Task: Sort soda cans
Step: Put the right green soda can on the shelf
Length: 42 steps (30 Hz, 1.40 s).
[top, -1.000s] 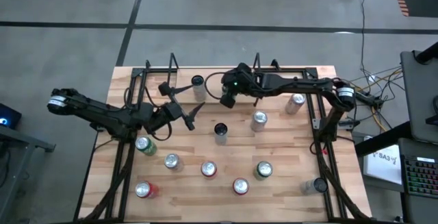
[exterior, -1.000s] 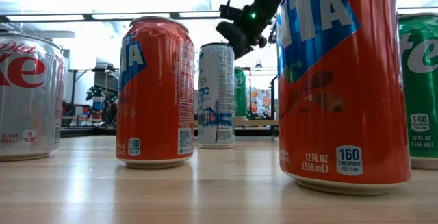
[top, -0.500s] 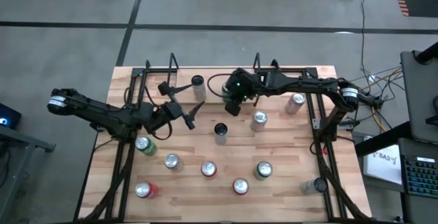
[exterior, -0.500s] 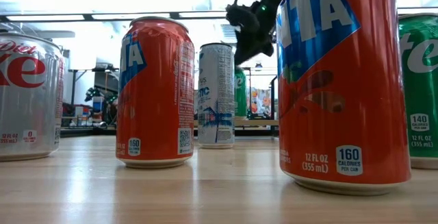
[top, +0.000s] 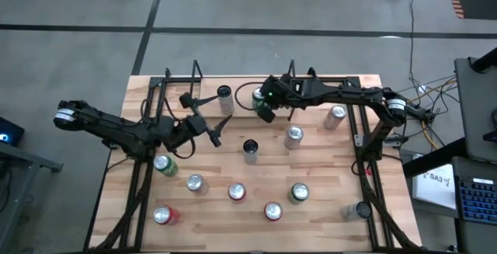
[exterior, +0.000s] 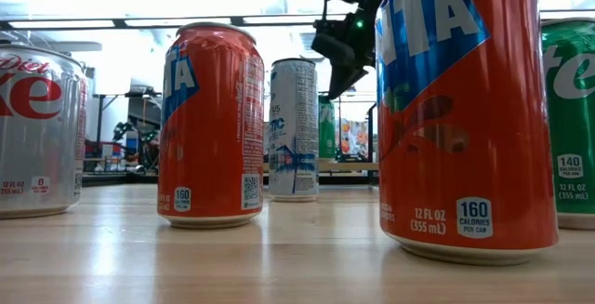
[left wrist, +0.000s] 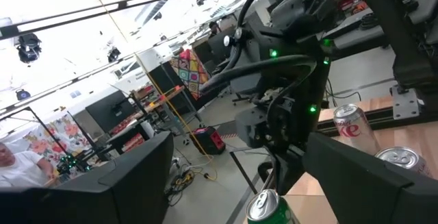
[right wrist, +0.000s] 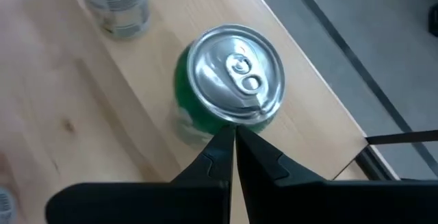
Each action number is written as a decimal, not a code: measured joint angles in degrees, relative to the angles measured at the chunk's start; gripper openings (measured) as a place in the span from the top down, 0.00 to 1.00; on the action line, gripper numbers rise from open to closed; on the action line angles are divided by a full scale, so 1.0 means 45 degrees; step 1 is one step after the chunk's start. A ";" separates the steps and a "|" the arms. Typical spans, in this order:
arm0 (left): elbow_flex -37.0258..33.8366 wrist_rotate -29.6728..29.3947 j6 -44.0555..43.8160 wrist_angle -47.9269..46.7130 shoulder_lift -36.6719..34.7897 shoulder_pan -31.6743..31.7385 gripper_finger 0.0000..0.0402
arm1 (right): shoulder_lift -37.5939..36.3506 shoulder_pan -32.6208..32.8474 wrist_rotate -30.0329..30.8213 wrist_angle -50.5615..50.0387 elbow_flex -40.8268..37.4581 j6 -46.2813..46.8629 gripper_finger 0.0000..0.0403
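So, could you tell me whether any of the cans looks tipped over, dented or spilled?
Nothing stands out: every soda can in view stands upright, including the green can under the shut right gripper, near the table's back edge.

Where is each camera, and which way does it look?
High: above, looking straight down at the wooden table; both arms show.
Low: at tabletop height, facing orange metal cans; right claw overhead.
Left wrist: looks past its open fingers toward the right arm.
Right wrist: looks down past its shut claw.
Shared: both wrist views show the green silver-topped can.

Upright soda cans (top: pixel 237 192) scattered apart: red, green, black, silver.
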 joint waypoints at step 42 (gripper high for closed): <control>-0.0005 0.0000 0.0005 -0.0070 0.0000 0.0044 0.20 | 0.1165 0.0288 0.0195 0.3084 0.0394 0.0360 0.98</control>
